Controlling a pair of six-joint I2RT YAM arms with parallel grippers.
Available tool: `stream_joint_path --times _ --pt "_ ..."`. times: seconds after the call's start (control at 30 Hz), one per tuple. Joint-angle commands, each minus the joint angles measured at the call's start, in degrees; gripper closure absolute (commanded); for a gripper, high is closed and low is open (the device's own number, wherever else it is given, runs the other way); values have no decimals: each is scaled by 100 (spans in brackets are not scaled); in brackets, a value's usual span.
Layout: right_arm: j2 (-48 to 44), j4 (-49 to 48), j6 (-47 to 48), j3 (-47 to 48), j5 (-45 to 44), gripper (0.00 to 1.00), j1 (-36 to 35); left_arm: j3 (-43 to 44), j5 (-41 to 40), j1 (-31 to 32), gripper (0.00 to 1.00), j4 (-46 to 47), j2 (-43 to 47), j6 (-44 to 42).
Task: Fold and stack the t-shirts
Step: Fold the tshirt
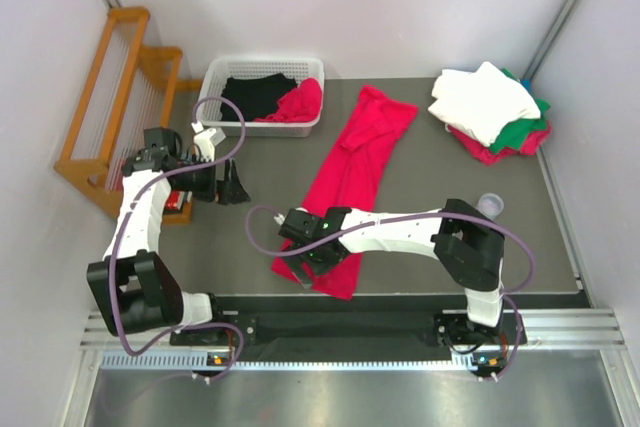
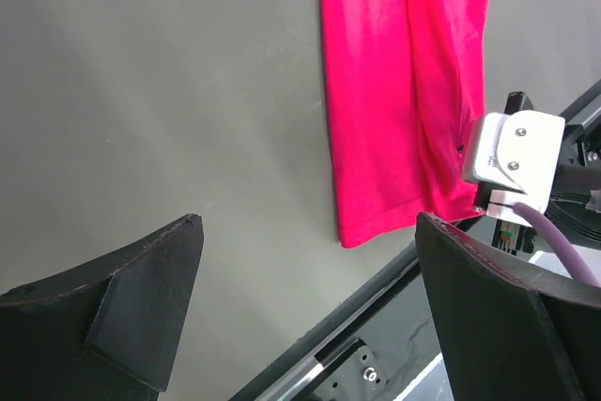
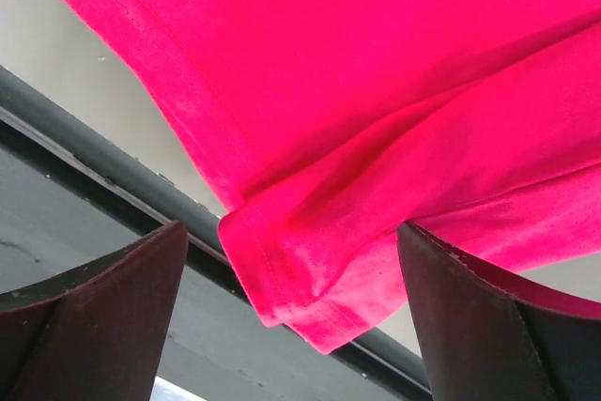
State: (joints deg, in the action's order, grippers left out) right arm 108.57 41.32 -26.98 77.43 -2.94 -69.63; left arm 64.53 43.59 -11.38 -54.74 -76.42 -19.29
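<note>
On the grey table (image 1: 430, 187), the crimson t-shirt (image 1: 355, 182) lies folded into a long strip, its near hem hanging over the front edge. My right gripper (image 1: 308, 265) hovers spread wide over that hem, nothing between its fingers; the wrist view shows the doubled corner just below them. My worry: a shallow pinch takes only the top layer and the fold peels apart, or the hem snags on the black rail (image 1: 400, 299) at the table edge as I lift. The left gripper (image 1: 233, 187) waits released above bare table, well left of the cloth. Far right, the folded stack (image 1: 490, 112), white over green over red, sits well apart. The white basket (image 1: 262, 97) at the back holds black and red tees. A small clear cup (image 1: 490, 205) stands just beyond my right arm's elbow, within its swing.
</note>
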Motion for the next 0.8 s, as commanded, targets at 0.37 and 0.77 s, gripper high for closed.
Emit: stream_joint_path --times 0.37,0.77 --pt "-204 227 88 360 -172 74 -69 -283 70 -40 1 34 48 -154" --pt "-601 746 35 290 -576 41 -165 -257 105 -40 1 -142 277 -181"
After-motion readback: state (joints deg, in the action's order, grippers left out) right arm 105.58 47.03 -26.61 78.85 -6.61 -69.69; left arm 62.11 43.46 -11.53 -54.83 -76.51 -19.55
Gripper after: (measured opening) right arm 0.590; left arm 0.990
